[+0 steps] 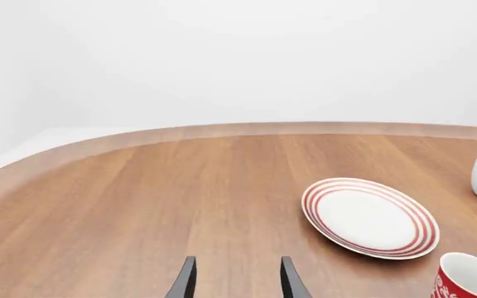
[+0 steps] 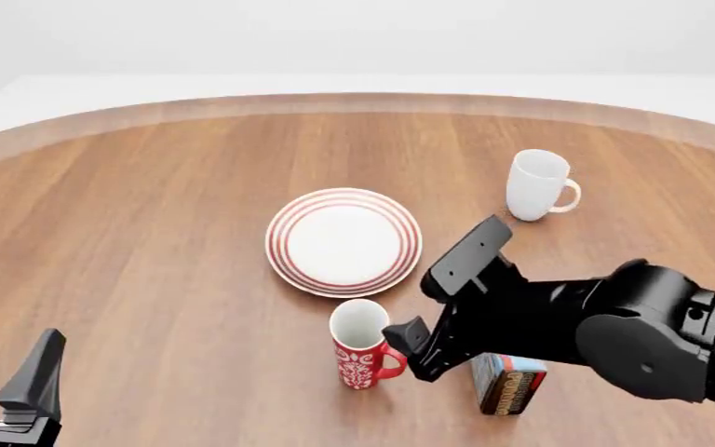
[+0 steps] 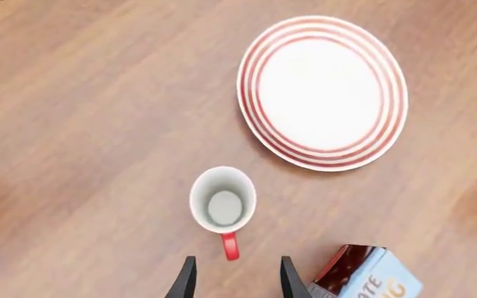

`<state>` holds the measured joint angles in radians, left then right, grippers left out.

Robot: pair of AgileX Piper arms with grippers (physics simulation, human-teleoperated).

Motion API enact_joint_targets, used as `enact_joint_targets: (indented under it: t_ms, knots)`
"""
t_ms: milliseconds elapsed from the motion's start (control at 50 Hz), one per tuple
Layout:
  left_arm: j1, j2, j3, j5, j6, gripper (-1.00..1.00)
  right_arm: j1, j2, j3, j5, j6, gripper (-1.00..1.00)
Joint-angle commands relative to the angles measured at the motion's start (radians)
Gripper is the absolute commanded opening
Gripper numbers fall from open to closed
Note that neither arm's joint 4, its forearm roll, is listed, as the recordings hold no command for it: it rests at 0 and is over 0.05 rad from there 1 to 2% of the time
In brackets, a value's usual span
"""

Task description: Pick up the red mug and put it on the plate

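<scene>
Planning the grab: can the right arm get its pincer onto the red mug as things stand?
Probably yes. The right pincer hangs open just above the red mug, handle toward it, nothing between; the box sits off to the side.

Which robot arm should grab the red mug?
The right arm, probably. Its gripper hangs open just above the red mug, lined up with the handle. The left gripper sits far off at the table's near left edge.

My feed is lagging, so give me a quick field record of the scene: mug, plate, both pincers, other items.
red mug: upright on table, near side of plate, not on it, handle toward right pincer
plate: bare, mid-table
right pincer: open, above mug handle, holding nothing
left pincer: open, away from mug
white mug: upright, far right
carton: right of red mug
</scene>
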<state>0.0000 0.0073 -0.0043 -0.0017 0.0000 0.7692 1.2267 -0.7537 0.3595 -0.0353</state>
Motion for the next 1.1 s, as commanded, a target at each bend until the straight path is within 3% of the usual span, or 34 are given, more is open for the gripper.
enact_joint_targets:
  t_ms: [20, 1100]
  knots:
    - [0.0, 0.0, 0.0, 0.0, 0.0, 1.0, -0.008, 0.04, 0.011, -0.042, 0.018, 1.0]
    - [0.0, 0.0, 0.0, 0.0, 0.0, 1.0, 0.027, 0.179, 0.079, -0.178, 0.079, 1.0]
